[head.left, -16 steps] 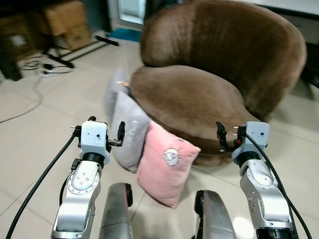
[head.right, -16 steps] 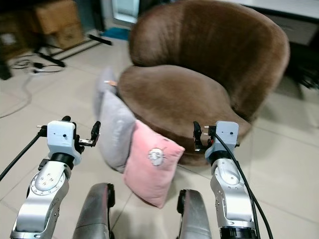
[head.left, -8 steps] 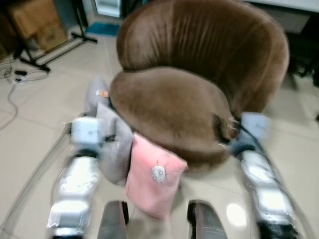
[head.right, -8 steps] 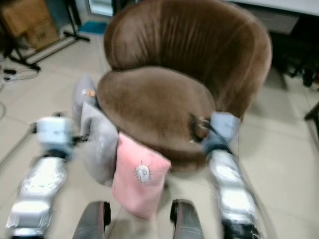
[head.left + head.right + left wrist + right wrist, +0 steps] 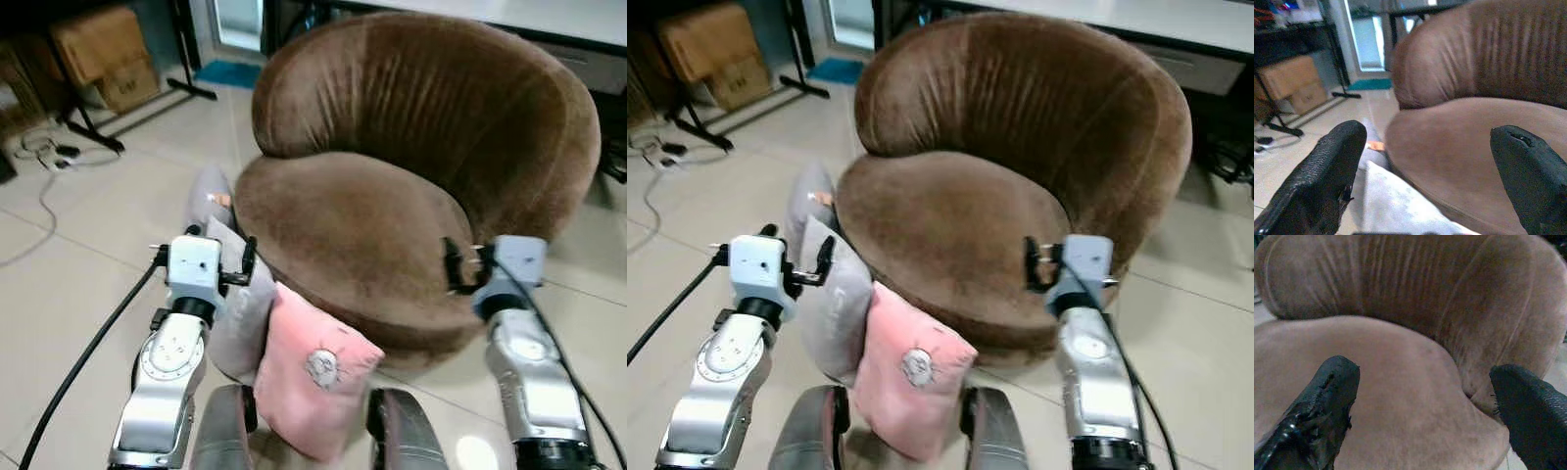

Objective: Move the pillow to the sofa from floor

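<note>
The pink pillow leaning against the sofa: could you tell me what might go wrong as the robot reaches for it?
The pink pillow leans against a grey pillow, so the open left gripper could catch the grey one instead. Both pillows lean on the brown sofa; pulling one may topple the other. The pink pillow also sits low, near the robot's body, while the open right gripper is held higher, over the sofa's edge.

Pale glossy tiled floor [image 5: 69, 294], cardboard boxes [image 5: 103, 54] stacked under a dark shelf at far left, black stand legs [image 5: 93, 137] and white cables [image 5: 44, 157] nearby, teal mat [image 5: 227, 73] before a bright doorway [image 5: 238, 20].
</note>
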{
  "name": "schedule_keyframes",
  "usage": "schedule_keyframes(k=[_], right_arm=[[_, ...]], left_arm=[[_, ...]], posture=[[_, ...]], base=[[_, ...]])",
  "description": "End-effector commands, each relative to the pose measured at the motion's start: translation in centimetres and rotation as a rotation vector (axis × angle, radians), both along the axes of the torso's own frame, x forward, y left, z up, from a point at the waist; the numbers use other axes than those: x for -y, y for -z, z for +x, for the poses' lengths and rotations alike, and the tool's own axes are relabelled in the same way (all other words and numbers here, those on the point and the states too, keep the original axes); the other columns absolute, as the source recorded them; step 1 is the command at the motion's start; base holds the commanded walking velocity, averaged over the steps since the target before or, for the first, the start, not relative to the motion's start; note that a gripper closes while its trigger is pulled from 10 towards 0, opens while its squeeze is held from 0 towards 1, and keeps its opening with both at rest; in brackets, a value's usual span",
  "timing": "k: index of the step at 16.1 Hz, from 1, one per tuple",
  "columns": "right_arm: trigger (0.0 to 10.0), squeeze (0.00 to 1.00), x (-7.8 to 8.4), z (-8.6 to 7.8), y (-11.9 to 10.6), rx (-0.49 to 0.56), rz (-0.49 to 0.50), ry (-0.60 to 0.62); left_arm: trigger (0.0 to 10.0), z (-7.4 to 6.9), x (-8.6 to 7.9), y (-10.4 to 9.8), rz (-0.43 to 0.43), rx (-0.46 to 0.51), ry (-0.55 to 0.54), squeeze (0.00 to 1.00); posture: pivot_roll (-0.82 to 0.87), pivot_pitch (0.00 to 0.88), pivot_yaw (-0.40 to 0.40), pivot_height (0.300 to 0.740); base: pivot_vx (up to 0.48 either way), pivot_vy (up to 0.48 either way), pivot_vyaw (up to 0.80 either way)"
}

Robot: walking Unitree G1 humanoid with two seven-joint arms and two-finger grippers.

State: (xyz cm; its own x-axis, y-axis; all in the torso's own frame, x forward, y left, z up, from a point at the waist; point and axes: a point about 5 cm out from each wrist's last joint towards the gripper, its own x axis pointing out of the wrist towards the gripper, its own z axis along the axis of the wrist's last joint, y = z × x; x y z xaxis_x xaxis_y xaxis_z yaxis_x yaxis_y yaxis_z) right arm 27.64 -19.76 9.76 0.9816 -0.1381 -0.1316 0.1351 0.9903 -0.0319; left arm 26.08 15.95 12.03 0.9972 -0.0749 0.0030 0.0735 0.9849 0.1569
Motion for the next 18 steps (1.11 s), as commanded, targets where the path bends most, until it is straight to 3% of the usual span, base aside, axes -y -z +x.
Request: schedule_keyframes(k=[1, 4, 10, 13, 18], right_arm=[[10.0, 0.00, -0.96, 0.31, -0.09, 0.003, 0.037, -0.024], [10.0, 0.00, -1.34, 0.37, 0.05, -0.011, 0.078, -0.066], [10.0, 0.00, -1.45, 0.31, 0.24, -0.008, 0.103, -0.081], [10.0, 0.00, -1.46, 0.16, 0.50, -0.021, 0.098, -0.079], [10.0, 0.00, -1.28, 0.12, 0.67, -0.038, 0.057, -0.074]], left_arm=[[10.0, 0.10, -0.70, -0.09, 0.025, 0.000, -0.025, 0.00], [10.0, 0.05, -0.66, -0.07, 0.031, 0.001, -0.026, 0.00], [10.0, -0.04, -0.69, 0.02, 0.043, 0.002, -0.030, 0.00], [10.0, -0.10, -0.69, 0.08, 0.046, 0.002, -0.028, 0.00], [10.0, -0.17, -0.51, 0.18, 0.044, 0.008, -0.019, 0.00]], posture=[[-0.01, 0.000, -0.022, 0.561], [-0.01, 0.000, -0.022, 0.561], [0.00, 0.000, -0.028, 0.506], [0.00, 0.000, -0.028, 0.476], [-0.01, 0.000, -0.028, 0.466]], base=[[0.000, 0.000, 0.00], [0.000, 0.000, 0.00], [0.000, 0.000, 0.00], [0.000, 0.000, 0.00], [0.000, 0.000, 0.00]])
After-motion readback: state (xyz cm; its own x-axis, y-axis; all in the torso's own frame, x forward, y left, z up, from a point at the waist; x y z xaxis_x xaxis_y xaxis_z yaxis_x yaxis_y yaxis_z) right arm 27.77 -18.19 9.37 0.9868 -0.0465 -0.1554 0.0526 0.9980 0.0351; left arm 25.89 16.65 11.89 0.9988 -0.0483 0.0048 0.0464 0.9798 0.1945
